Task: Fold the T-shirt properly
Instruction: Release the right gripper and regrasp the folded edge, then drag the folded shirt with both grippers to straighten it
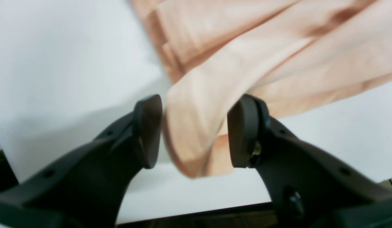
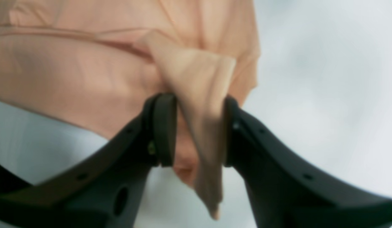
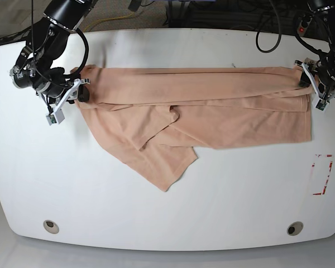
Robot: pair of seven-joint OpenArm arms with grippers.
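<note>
A: Left wrist view first. Your left tool (image 1: 192, 131) has a corner of the T-shirt (image 1: 246, 53) between its pads (image 1: 243, 133), but there's a gap either side of the cloth, so it looks open or only loosely closed. Pull now and I'd expect that corner to slip out

B: And the right wrist view?

A: Your right tool (image 2: 196, 133) is still part open around a bunched fold of the T-shirt (image 2: 88, 72), w/ a tail hanging below the pads (image 2: 165, 133). Grip isn't firm yet. Risk: it's around a wad, maybe more than one layer, so a lift could drag extra cloth and crease the fold

B: Base view?

A: T-shirt (image 3: 212, 106) lies stretched across the far half of the tabletop (image 3: 167, 223), w/ one flap trailing toward the near edge. Right tool (image 3: 78, 92) sits at one end, arm bent in from the far corner, left tool (image 3: 308, 81) at the other end, arm coming down from the opposite far corner. If you pull apart unevenly the shirt skews, and that trailing flap will likely fold under
</note>
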